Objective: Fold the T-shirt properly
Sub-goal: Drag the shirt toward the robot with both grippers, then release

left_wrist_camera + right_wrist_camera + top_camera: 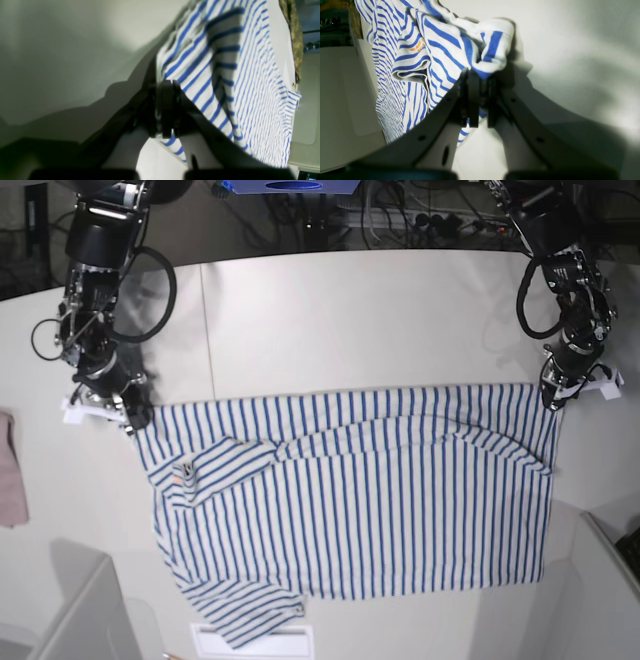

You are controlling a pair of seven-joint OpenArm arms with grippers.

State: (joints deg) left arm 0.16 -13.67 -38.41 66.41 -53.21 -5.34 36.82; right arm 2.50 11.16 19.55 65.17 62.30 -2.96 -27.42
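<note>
Striped T-shirt (pixel 370 510) lies spread across the desk (pixel 300 330); fingers (pixel 549 396) at its upper right corner. Pink cloth (pixel 9 475) noted at left edge.

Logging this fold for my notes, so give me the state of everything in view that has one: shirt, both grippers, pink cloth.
T-shirt: spread on the table, far edge folded over, one sleeve sticking out toward the near side, not fully folded.
Left gripper: closed on the shirt's far corner at its side.
Right gripper: closed on the opposite far corner.
Pink cloth: partly in view at the table's side; whether folded, cannot tell.
</note>
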